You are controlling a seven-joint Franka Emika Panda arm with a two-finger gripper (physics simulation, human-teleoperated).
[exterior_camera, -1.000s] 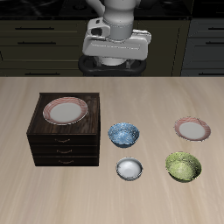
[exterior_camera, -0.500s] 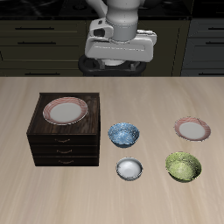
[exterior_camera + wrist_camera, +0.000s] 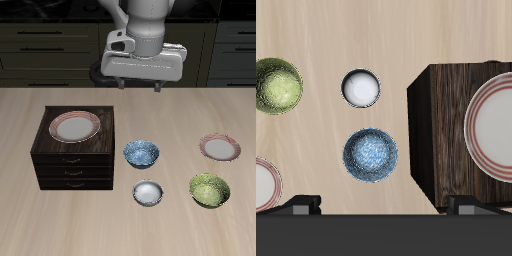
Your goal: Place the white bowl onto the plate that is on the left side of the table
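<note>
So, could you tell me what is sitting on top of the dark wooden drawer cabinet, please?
A pink-rimmed plate lies flat on the cabinet. The closed drawers hide their contents.

No readable text anywhere (patterns only, no lettering).

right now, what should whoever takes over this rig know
Claw: empty, high above the table's back, holding nothing; whether open or shut is unclear.
White bowl: on the table near the front edge, in front of the blue bowl, beside the green bowl.
Plate: bare, on the drawer cabinet. The other plate sits on the table behind the green bowl; not the target.
Done: nothing.
Left: grasp the white bowl, lift it, set it on the plate.
</note>
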